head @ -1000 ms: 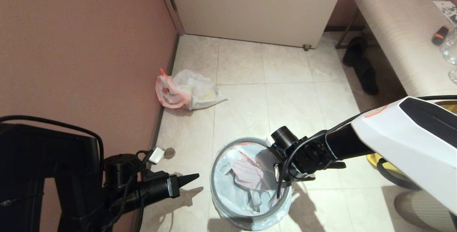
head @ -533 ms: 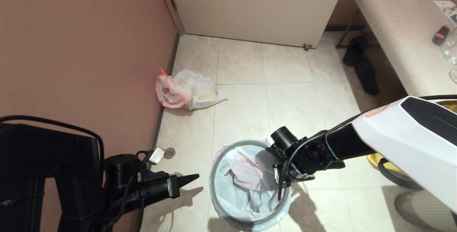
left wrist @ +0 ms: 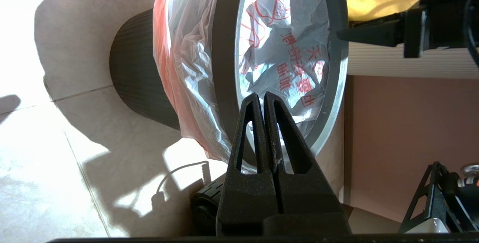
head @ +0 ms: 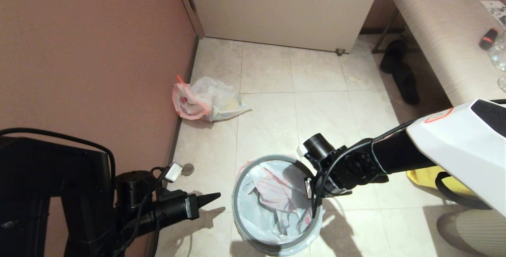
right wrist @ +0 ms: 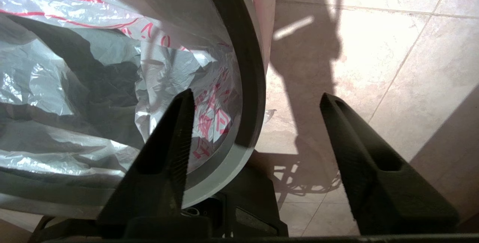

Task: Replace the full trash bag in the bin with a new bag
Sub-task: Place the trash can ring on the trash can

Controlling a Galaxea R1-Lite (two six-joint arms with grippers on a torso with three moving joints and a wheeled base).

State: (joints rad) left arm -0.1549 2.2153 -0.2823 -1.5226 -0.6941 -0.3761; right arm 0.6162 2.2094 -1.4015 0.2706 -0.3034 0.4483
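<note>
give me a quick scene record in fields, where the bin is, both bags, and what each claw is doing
bin: on the tiled floor, grey ring seated on its rim
new bag: lining the bin, edge folded out under the ring
full trash bag: on the floor by the pink wall, apart from the bin
right claw: open, astride the ring, holding nothing
left claw: shut, empty, parked beside the bin
slippers: by the bench

Bin (left wrist: 138,74) ribbed black plastic; new bag (head: 272,197) thin crinkled plastic.
</note>
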